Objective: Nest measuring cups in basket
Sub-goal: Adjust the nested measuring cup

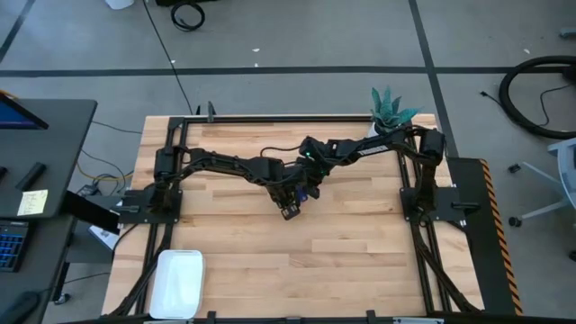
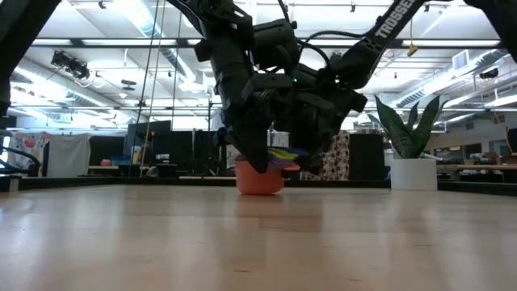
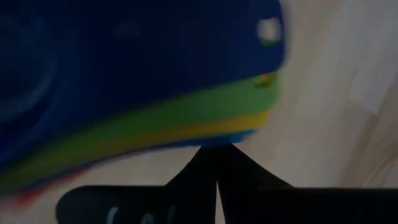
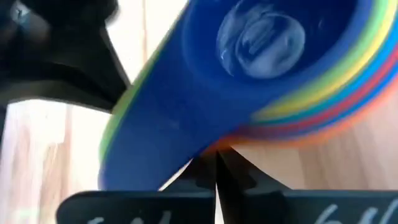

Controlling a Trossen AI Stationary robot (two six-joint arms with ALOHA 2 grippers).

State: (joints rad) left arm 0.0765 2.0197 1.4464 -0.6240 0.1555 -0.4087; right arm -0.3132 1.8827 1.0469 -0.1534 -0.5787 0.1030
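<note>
The measuring cups point(image 2: 260, 179) are nested in one stack at the table's middle. The orange cup is lowest and rests on the wood; the dark blue cup point(image 4: 261, 37) is on top. Their flat handles point(image 3: 186, 118) lie fanned over one another. My left gripper point(image 1: 290, 211) and my right gripper point(image 1: 304, 184) both stand over the stack with their fingers shut. The arms hide most of the stack in the high view. The white basket point(image 1: 180, 281) lies far off, at the table's near left corner. My left gripper's shut fingertips point(image 3: 208, 165) meet the lower edge of the stacked handles point(image 3: 239, 132), near the free end with the hole. They slant down at it. Nothing is between the fingers. The stack stays on the table. My right gripper's shut fingertips point(image 4: 208, 167) touch the stack low down, where the handles join the bowls point(image 4: 249, 138), at the orange layer. They come slanting down from the table's far right. Nothing is pinched between them.
A potted plant point(image 1: 389, 110) in a white pot point(image 2: 414, 173) stands at the table's far right corner. Bare wood lies between the stack and the basket. A dark desk point(image 1: 36, 162) stands beyond the table's left edge.
</note>
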